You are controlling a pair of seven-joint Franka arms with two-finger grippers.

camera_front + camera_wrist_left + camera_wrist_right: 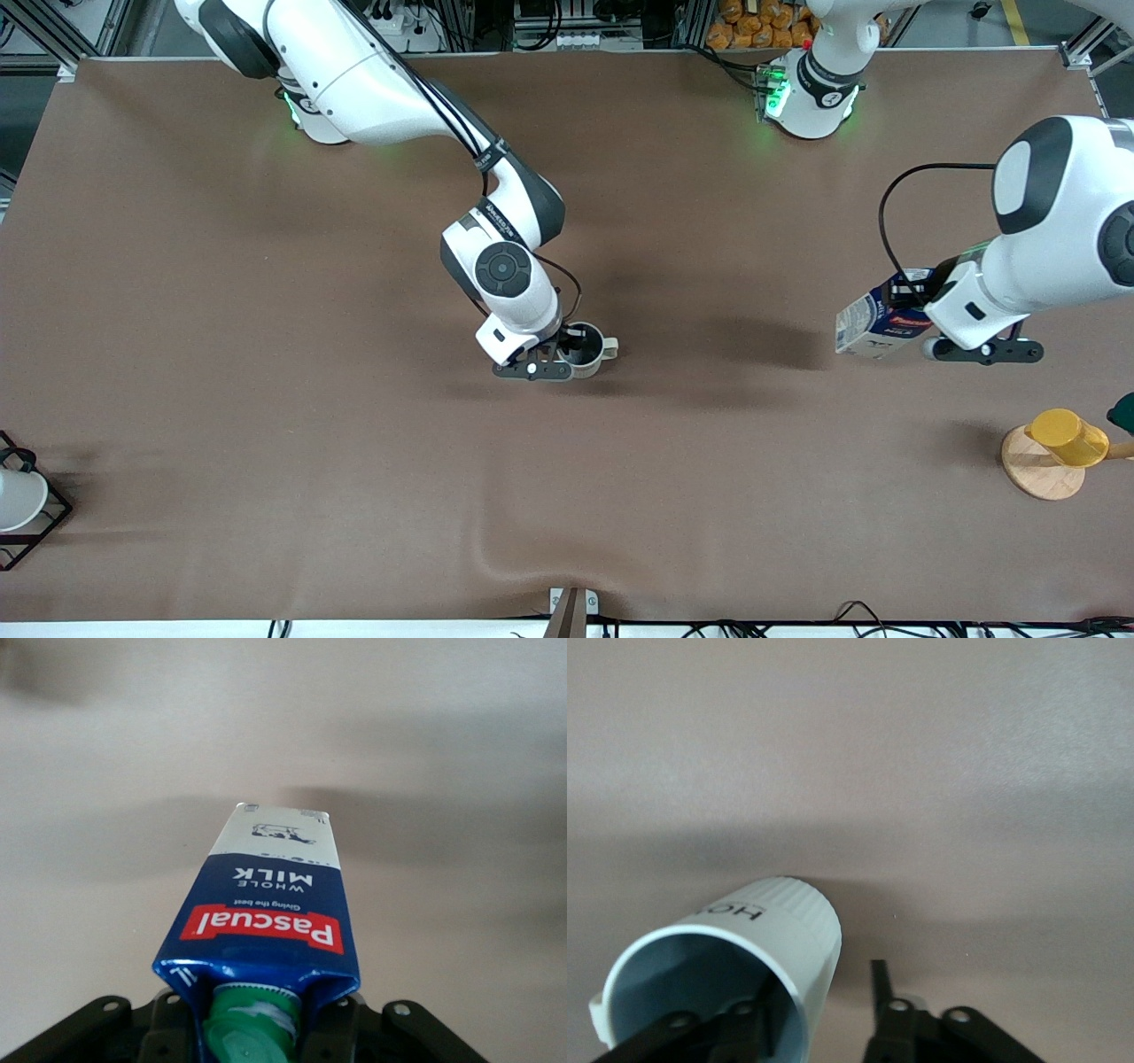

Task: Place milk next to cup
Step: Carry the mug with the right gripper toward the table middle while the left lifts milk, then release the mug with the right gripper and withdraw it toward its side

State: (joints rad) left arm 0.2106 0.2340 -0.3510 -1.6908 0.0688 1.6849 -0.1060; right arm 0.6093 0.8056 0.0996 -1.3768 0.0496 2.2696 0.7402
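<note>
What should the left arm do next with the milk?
Probably carry the milk toward the cup. The left tool is shut on its capped top, well off toward its own end, while the right tool straddles the cup's rim, fingers apart.

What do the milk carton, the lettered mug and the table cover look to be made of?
Milk carton: printed coated paperboard, judging by the folded gable edges and slight sheen; its green cap looks plastic.
Lettered mug: probably glazed ceramic, with a smooth cream wall, fine ribbing and a grey-blue inside.
Table cover: matte brown sheet, perhaps fabric or soft mat, since it ripples near the front edge.
</note>
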